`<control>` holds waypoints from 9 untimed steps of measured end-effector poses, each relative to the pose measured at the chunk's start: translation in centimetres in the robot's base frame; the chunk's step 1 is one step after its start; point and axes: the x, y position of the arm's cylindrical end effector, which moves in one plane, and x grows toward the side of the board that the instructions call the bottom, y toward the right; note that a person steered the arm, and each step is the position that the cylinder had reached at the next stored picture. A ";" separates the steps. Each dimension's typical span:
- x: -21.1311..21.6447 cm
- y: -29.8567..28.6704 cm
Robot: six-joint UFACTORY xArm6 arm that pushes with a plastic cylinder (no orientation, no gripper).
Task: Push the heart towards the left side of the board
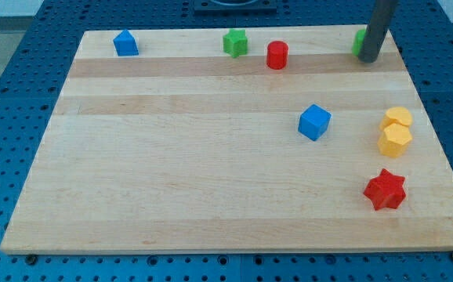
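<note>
One rod, no jaws, nothing held — my tip [367, 59] touches a partly hidden green block [358, 41]; yellow heart [396, 118] well apart.

The yellow heart [397, 117] lies flat on the wooden board [211, 172], close to the board's edge at the view's right and roughly halfway between the view's top and bottom. It is a small, thick block with a rounded, lobed outline; its top face is a paler yellow and its side wall is a deeper orange-yellow. Which way its point faces cannot be made out. On the side toward the view's bottom it sits right against a yellow hexagon [395, 142], seemingly touching it. A blue cube [314, 122] stands apart from it toward the view's left. My tip [366, 59] is well apart from the heart, toward the view's top.
</note>
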 end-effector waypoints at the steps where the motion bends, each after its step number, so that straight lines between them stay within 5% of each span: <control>1: 0.5 0.0; 5: 9.8 6.3; 7: 15.6 6.3; 9: 16.6 0.8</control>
